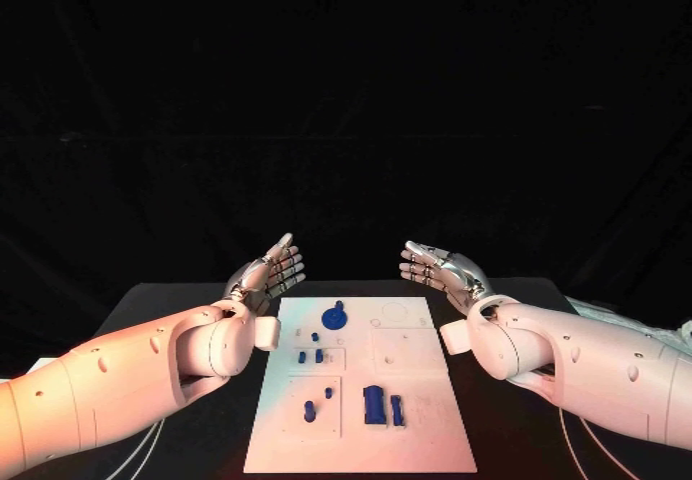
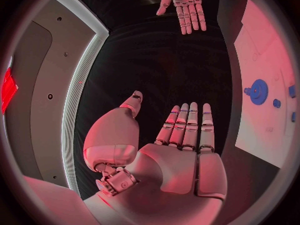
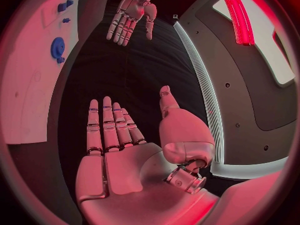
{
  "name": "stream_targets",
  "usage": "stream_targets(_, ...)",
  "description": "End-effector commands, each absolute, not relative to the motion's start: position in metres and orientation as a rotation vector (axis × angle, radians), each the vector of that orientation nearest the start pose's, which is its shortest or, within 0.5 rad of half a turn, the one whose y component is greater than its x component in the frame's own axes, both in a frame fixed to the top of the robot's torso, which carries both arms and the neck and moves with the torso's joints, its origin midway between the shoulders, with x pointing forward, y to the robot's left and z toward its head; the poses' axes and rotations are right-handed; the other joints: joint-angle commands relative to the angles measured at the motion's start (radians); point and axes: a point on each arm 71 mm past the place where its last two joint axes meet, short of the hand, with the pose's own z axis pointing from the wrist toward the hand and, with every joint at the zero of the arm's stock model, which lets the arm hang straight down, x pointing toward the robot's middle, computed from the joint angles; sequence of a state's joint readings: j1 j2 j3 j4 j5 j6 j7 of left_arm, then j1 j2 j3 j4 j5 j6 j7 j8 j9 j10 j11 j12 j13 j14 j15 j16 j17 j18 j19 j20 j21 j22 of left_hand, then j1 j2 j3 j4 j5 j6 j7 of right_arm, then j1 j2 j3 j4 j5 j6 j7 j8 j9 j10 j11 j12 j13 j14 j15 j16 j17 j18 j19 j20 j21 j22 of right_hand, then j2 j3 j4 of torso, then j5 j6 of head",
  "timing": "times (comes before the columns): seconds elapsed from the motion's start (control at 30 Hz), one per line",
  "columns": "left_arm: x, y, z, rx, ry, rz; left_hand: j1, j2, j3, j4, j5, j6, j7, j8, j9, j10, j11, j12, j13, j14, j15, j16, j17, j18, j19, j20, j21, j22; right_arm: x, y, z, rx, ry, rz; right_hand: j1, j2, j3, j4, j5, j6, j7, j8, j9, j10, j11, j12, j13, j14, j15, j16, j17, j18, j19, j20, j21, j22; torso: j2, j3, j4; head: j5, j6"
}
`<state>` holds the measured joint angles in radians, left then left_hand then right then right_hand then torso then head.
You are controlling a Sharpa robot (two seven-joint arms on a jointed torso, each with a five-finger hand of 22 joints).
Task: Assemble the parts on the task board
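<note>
Silver fingers are what you start from: both hands are spread flat and straight, holding nothing. Your left hand hovers off the far left corner of the white board, palm turned inward; your right hand hovers off the far right corner, facing it. The left wrist view shows the left palm bare with fingers extended, and the right wrist view shows the same of the right palm.

Going outward from the fingertips, every part lies nearer the robot than the hands do, down on the board. The round blue gear sits closest, between the two hands and slightly toward your left one, so I judge the left hand has the shorter reach. Small blue pegs lie just in front of it. Nearer the robot still, a tall blue block stands with its long axis running along the board's length, toward and away from you.
</note>
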<state>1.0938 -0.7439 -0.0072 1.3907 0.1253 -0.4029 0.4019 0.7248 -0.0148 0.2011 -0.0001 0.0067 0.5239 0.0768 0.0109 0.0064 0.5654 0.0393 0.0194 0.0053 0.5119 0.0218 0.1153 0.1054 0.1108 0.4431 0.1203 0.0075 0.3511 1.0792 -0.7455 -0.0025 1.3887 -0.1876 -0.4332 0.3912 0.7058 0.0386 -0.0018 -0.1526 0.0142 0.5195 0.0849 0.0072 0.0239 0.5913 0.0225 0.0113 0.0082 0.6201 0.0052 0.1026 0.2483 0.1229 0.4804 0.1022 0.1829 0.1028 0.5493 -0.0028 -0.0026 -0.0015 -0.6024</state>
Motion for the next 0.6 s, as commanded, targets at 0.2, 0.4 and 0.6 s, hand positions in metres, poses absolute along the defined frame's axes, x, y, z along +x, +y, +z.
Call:
stream_targets(0.2, 0.473, 0.197, -0.226, -1.237, 1.238, -1.256, -0.316, 0.015, -0.088, 0.0, -0.007, -0.229, -0.077, -0.011, -0.006, -0.247, -0.039, -0.019, -0.005, -0.223, -0.022, -0.115, -0.105, -0.111, -0.194, -0.12, -0.007, -0.153, 0.471, -0.197, -0.226, 1.181, 1.239, 1.247, -0.305, -0.039, 0.002, 0.066, -0.014, -0.224, -0.085, -0.007, -0.024, -0.256, -0.022, -0.011, -0.008, -0.268, -0.005, -0.103, -0.107, -0.048, -0.207, -0.102, -0.079, -0.103, -0.005, 0.0028, 0.0026, 0.002, 0.002)
stream_targets(0.4, 0.462, 0.193, -0.224, -1.21, 1.219, -1.23, -0.408, 0.015, -0.113, 0.0, -0.007, -0.295, -0.077, -0.011, -0.006, -0.318, -0.039, -0.019, -0.005, -0.288, -0.022, -0.115, -0.105, -0.111, -0.248, -0.12, -0.007, -0.198, 0.462, -0.193, -0.224, 1.208, 1.218, 1.229, -0.392, -0.039, 0.002, 0.153, -0.014, -0.289, -0.085, -0.007, -0.024, -0.329, -0.022, -0.011, -0.008, -0.345, -0.005, -0.103, -0.138, -0.123, -0.267, -0.102, -0.102, -0.103, -0.005, 0.0028, 0.0026, 0.002, 0.002)
stream_targets(0.6, 0.462, 0.192, -0.224, -1.209, 1.218, -1.229, -0.48, 0.015, -0.201, 0.0, -0.007, -0.347, -0.077, -0.011, -0.006, -0.374, -0.039, -0.019, -0.005, -0.339, -0.022, -0.115, -0.105, -0.111, -0.293, -0.12, -0.007, -0.233, 0.462, -0.192, -0.224, 1.209, 1.218, 1.229, -0.464, -0.039, 0.002, 0.153, -0.014, -0.342, -0.085, -0.007, -0.024, -0.39, -0.022, -0.011, -0.008, -0.408, -0.005, -0.103, -0.164, -0.123, -0.316, -0.102, -0.183, -0.103, -0.005, 0.0028, 0.0026, 0.002, 0.002)
